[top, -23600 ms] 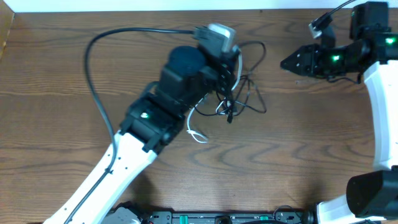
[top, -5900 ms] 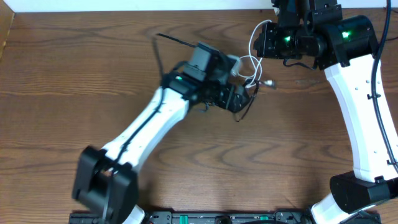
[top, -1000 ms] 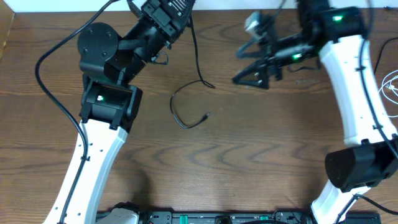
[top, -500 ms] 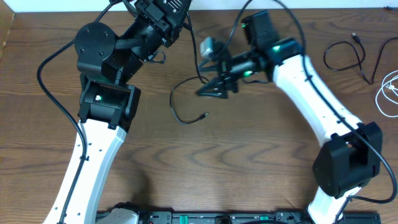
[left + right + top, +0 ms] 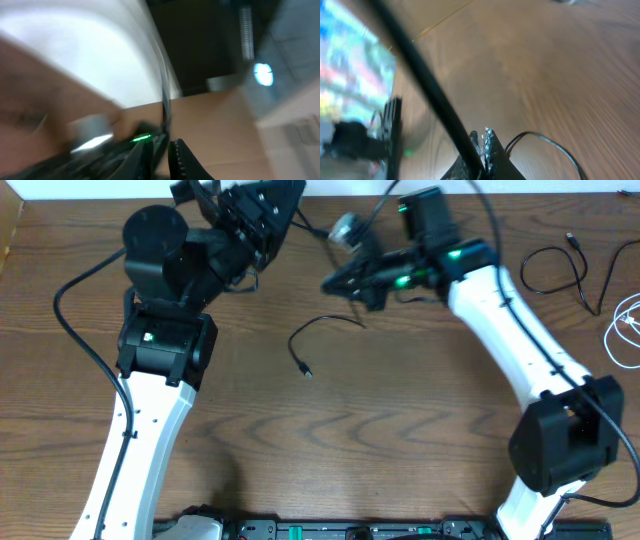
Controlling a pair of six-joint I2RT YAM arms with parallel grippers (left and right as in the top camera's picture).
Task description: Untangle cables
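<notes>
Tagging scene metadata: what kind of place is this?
Likely a robotics lab bench. There is a wood-grain table, a left arm and a right arm rising from its near side, and a thin black cable and a white cable lying loose on it.

We're looking at a brown table (image 5: 400, 440) streaked with darker wavy wood grain. There's one black cable (image 5: 296, 338) mid-table, a second black cable (image 5: 583, 272) far right, and a white cable (image 5: 622, 320) at the edge. The left arm (image 5: 140, 440) and right arm (image 5: 510, 310) are white with black joints, each showing a green light.
</notes>
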